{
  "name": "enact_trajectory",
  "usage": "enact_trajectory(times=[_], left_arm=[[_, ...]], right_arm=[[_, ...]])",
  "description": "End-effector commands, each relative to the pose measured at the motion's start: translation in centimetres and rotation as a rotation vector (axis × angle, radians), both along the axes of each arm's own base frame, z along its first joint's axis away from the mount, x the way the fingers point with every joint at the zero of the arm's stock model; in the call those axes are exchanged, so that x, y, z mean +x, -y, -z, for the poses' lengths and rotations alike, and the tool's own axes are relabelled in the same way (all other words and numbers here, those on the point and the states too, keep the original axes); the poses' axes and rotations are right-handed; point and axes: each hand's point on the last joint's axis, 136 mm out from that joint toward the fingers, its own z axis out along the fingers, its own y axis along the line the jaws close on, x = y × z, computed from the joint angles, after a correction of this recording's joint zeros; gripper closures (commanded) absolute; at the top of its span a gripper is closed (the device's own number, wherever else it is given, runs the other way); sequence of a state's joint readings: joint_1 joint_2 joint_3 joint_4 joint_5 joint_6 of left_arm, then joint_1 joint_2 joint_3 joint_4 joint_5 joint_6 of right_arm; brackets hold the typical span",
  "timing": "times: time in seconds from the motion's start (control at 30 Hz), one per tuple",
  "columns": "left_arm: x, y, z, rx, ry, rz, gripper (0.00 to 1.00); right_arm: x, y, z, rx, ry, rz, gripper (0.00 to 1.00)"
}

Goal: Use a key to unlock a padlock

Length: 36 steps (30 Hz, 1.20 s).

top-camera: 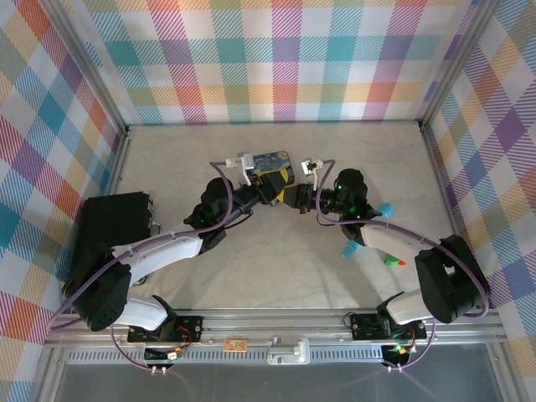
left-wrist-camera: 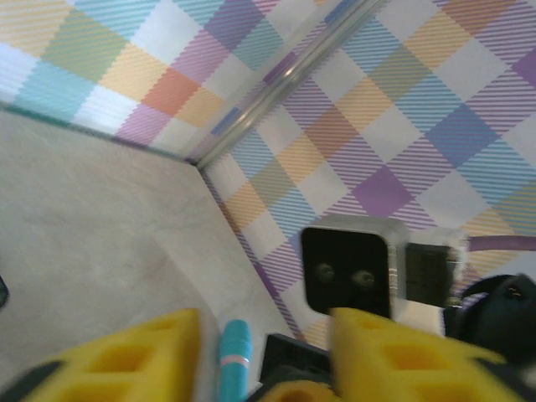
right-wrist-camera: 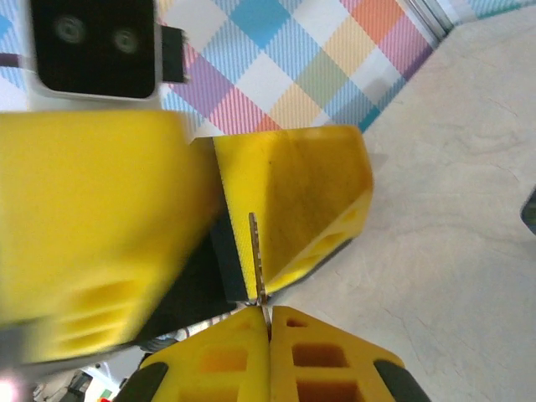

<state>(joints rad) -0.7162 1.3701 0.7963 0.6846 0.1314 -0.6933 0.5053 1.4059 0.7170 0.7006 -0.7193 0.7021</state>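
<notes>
Silvery key (right-wrist-camera: 256, 251), pinched between right jaws

Key (right-wrist-camera: 257, 260): dull grey-brown metal.
Fingers (right-wrist-camera: 327, 356): matt yellow plastic, smooth.
Table (right-wrist-camera: 452, 209): pale, matt, faintly mottled like stone.
Walls (top-camera: 285, 59): matt checked print.

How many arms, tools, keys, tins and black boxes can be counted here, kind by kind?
Arms: 2, left arm and right arm
Tools: 2, left tool and right tool
Keys: 1, key pinched in the right tool
Tins: 1, blue tin
Black boxes: 1, black box
Total: 7
</notes>
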Motion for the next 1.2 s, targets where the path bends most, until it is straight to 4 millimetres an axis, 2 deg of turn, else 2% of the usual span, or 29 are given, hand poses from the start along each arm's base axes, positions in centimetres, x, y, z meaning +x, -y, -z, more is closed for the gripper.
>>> enact_trajectory(times=[0.0, 0.07, 0.17, 0.3, 0.43, 0.67, 0.83, 0.97, 1.1, 1.17], left_arm=[[-0.9, -1.9, -2.0, -0.021, 0.019, -0.002, 0.33], [-1.0, -2.8, -2.1, -0.004, 0.009, 0.011, 0.32], [-1.6, -3.2, -2.5, 0.036, 0.008, 0.070, 0.33], [-2.5, -2.2, -2.1, 0.115, -0.016, 0.174, 0.36], [-2.9, -0.5, -1.8, 0.116, -0.041, 0.279, 0.39], [-2.7, 0.3, -1.6, 0.076, -0.047, 0.311, 0.61], [-2.6, 0.2, -1.3, 0.075, -0.054, 0.307, 0.66], [-2.6, 0.1, -1.1, 0.072, -0.057, 0.302, 0.80], [-2.6, -0.1, -1.0, 0.076, -0.057, 0.285, 0.89], [-2.5, -0.1, -1.0, 0.078, -0.057, 0.283, 0.98]], right_arm=[[-0.2, 0.7, -1.0, -0.059, 0.071, -0.006, 1.00], [-0.5, 1.1, -0.9, -0.092, 0.075, -0.022, 1.00], [-0.9, 1.4, -0.7, -0.133, 0.082, -0.055, 1.00], [-1.2, 1.4, -0.6, -0.165, 0.080, -0.101, 1.00], [-1.4, 1.2, -1.0, -0.162, 0.080, -0.143, 1.00], [-1.2, 1.1, -1.2, -0.157, 0.082, -0.141, 1.00], [-1.0, 1.0, -1.2, -0.147, 0.079, -0.131, 1.00], [-0.8, 0.9, -1.0, -0.144, 0.074, -0.129, 1.00], [-0.7, 0.9, -1.2, -0.138, 0.079, -0.126, 1.00], [-0.7, 0.9, -1.4, -0.134, 0.083, -0.121, 1.00]])
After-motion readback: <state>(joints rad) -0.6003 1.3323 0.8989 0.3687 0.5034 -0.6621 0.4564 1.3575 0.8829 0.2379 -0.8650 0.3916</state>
